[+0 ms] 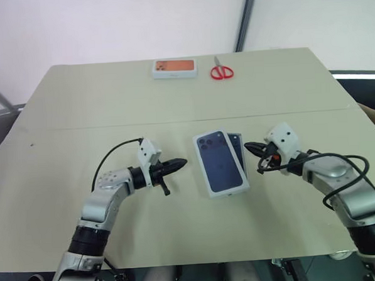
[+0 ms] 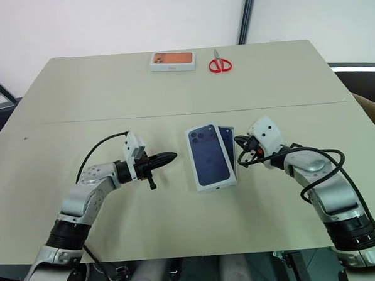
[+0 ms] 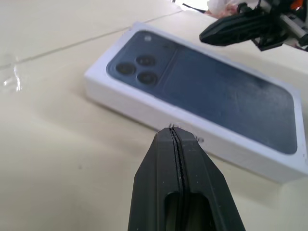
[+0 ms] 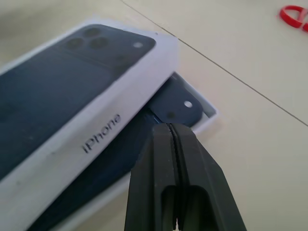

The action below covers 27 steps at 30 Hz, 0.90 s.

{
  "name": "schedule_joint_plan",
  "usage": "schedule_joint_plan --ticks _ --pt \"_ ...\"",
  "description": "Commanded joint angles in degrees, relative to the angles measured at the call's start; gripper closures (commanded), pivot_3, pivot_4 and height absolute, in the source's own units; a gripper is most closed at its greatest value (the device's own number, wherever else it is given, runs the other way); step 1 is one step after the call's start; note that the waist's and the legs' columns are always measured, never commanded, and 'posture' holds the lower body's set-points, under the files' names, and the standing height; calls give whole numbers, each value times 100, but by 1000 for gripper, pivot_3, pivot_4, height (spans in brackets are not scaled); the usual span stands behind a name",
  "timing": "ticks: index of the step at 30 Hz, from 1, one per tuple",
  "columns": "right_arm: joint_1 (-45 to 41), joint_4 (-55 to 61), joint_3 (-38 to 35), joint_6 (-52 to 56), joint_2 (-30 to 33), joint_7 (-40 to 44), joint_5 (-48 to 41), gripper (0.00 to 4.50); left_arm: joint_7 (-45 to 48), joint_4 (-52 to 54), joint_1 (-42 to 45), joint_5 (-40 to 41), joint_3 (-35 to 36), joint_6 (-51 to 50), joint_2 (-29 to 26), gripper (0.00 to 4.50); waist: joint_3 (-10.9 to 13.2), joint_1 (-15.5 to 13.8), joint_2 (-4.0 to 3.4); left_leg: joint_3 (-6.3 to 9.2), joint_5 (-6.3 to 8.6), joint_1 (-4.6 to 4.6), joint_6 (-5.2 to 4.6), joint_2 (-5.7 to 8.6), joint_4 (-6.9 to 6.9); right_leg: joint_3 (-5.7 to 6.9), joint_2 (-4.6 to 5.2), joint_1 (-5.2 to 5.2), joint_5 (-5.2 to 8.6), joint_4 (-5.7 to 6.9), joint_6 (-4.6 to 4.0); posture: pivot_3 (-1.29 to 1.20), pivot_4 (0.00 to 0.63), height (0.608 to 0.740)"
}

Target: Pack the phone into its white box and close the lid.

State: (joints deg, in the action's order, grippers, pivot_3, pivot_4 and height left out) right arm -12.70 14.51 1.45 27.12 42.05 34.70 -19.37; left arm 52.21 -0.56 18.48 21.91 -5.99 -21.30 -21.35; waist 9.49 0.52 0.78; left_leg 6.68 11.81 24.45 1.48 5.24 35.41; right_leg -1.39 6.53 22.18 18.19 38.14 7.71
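The lid (image 1: 220, 164), white with a dark blue phone picture on top, lies askew over the white box (image 4: 208, 113) at the table's middle. The dark navy phone (image 4: 169, 102) lies in that box, its right side and one corner showing from under the lid. My left gripper (image 1: 183, 160) is shut and empty, pointing at the lid's left side from a short way off. To the right of the box, my right gripper (image 1: 247, 146) is shut and empty too, its tip close to the phone's exposed edge. The left wrist view has the lid (image 3: 202, 91) and the right gripper (image 3: 226, 31) beyond it.
A white box with an orange top (image 1: 174, 67) and red scissors (image 1: 221, 71) lie at the table's far edge. A seam (image 1: 80, 127) runs across the tabletop behind the arms.
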Motion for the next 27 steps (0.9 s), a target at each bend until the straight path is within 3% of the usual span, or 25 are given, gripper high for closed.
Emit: schedule_joint_plan --ticks 1,11,27 --pt "12 270 1 -124 -5 149 126 4460 -77 -8 -17 -38 -105 35 148 4500 0 5 0 0 0 0 0 0 0 0 0 0 0 0 0 0 150 740" --pt "-5 239 50 -29 -161 142 433 4460 -125 -647 65 -461 -550 330 515 4500 -2 11 -3 -1 0 -2 1 -1 -1 0 -1 0 0 2 0 0 150 740" --pt "152 263 12 -2 -145 179 770 4460 -243 -1396 987 -561 -498 410 1242 4500 -2 -118 -2 7 3 -5 -4 4 26 12 0 -23 0 2 0 0 150 740"
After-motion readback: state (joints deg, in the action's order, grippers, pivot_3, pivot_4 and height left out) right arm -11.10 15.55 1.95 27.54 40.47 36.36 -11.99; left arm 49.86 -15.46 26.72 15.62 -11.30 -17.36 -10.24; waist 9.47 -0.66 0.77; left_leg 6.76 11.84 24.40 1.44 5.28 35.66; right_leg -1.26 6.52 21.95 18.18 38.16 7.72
